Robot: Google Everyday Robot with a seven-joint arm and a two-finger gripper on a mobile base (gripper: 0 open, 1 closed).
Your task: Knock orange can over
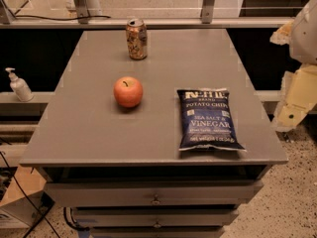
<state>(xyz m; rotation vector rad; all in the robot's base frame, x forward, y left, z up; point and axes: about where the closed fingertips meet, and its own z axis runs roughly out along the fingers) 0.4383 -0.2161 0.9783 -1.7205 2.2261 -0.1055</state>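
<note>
The orange can (136, 38) stands upright near the far edge of the grey table (163, 133), left of centre. It has a mottled orange-tan and white pattern and a silver top. My gripper (294, 100) shows as cream-coloured arm parts at the right edge of the view, off the table's right side and level with its middle. It is far from the can and touches nothing.
A red-orange apple (128, 91) sits at the table's middle left. A dark blue bag of potato chips (208, 119) lies flat at the front right. A white pump bottle (20, 86) stands on a ledge to the left. Drawers (156, 198) are below the tabletop.
</note>
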